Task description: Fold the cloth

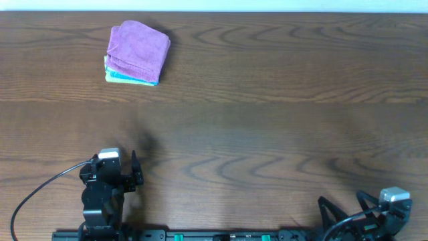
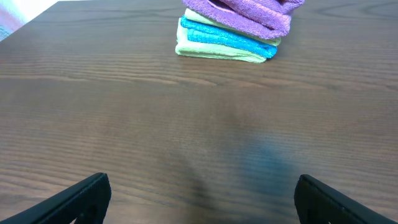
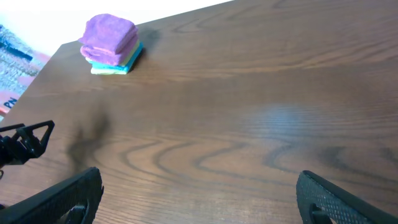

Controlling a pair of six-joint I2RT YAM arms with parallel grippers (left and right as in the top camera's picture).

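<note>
A stack of folded cloths sits at the far left of the wooden table: a purple cloth (image 1: 138,47) on top, a blue cloth (image 1: 134,79) and a pale green cloth (image 2: 217,53) under it. The purple cloth also shows in the left wrist view (image 2: 249,12) and in the right wrist view (image 3: 109,36). My left gripper (image 1: 135,169) is open and empty near the front left edge, far from the stack; its fingers frame bare wood in its own view (image 2: 202,199). My right gripper (image 1: 344,204) is open and empty at the front right, also over bare wood (image 3: 199,196).
The wooden table (image 1: 267,114) runs wide between the stack and both arms. A black cable (image 1: 37,194) trails from the left arm. The left arm's fingers show at the left edge of the right wrist view (image 3: 28,140).
</note>
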